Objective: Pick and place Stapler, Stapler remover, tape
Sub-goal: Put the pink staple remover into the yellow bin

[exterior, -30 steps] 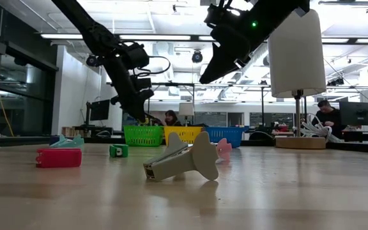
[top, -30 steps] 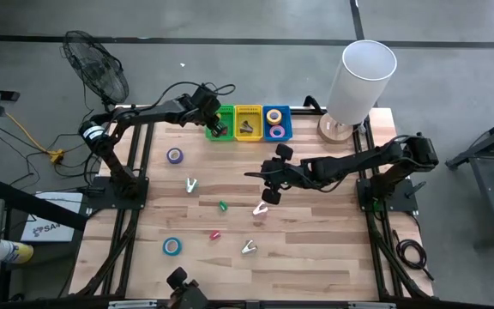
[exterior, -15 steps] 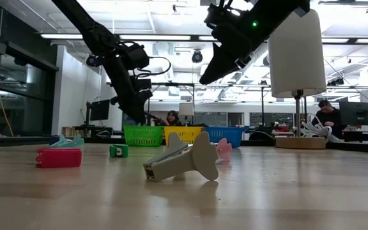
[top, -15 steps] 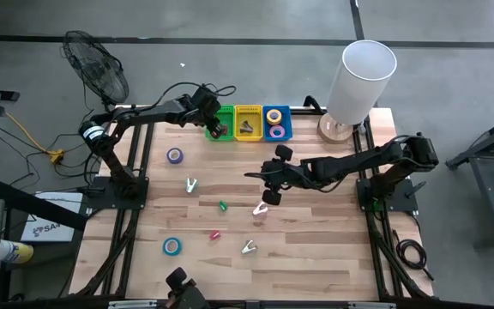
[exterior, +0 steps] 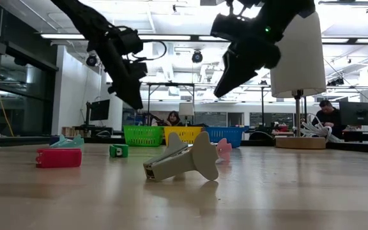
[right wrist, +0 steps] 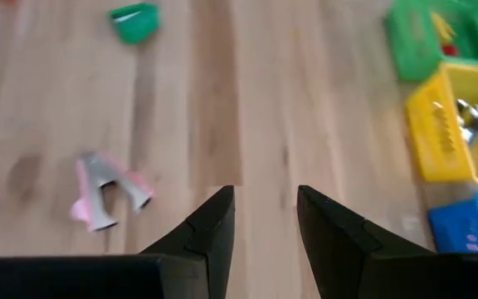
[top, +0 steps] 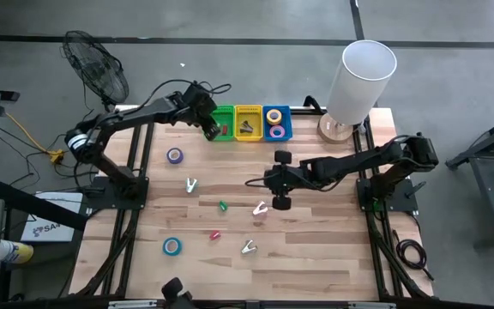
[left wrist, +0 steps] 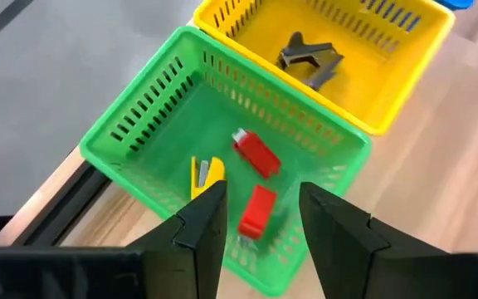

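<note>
Left hand [left wrist: 260,218] above green basket [left wrist: 143,112], fingers spread, empty. Right hand [right wrist: 264,218] spread, empty, over bench [top: 316,240]; best descend squarely astride pink stapler remover [right wrist: 106,189].

Two red staplers [left wrist: 257,153] and a yellow one [left wrist: 207,174] lie in the green basket [left wrist: 139,124], a dark stapler remover [left wrist: 309,61] in the yellow basket [left wrist: 405,58], and purple [top: 174,155] and blue [top: 171,246] tape rolls flat on the desk [top: 316,249].
</note>
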Tool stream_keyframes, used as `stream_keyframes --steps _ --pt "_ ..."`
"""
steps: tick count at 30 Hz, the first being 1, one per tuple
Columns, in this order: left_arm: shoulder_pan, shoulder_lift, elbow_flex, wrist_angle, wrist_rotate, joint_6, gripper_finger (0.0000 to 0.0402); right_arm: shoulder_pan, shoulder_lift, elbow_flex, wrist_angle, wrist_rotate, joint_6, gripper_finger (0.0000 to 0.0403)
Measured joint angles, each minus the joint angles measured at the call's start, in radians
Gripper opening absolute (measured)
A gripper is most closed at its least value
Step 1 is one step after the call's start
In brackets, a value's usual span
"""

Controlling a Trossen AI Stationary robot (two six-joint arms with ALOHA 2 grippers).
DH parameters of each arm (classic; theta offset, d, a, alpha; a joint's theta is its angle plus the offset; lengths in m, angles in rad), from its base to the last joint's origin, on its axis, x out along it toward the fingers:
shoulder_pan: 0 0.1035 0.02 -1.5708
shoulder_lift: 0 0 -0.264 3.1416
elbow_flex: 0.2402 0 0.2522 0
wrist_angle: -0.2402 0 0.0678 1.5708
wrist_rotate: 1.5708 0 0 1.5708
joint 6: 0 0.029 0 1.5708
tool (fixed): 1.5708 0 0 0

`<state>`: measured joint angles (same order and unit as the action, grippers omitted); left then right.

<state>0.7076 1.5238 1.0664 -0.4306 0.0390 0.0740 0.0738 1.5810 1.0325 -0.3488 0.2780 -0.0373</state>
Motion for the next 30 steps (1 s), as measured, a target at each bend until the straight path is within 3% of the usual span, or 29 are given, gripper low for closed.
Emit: stream_keyframes --steps 8,14,21,30 --pt "-0.094 -0.042 0.000 -0.085 -0.044 0.001 0.0150 0.001 0.000 0.000 0.008 -0.122 -0.171 0.0128" --pt "-0.158 -0.107 -0.046 -0.083 -0.075 -0.008 0.0150 0.014 0.027 0.000 0.014 -0.179 -0.228 0.0171" --pt "-0.167 -0.265 -0.215 -0.004 -0.075 -0.086 0.0150 0.073 0.082 0.000 0.048 -0.179 -0.299 0.0223" --pt "-0.177 -0.485 -0.431 0.114 -0.049 -0.193 0.0150 0.101 0.116 0.001 0.178 -0.195 -0.348 0.0229"
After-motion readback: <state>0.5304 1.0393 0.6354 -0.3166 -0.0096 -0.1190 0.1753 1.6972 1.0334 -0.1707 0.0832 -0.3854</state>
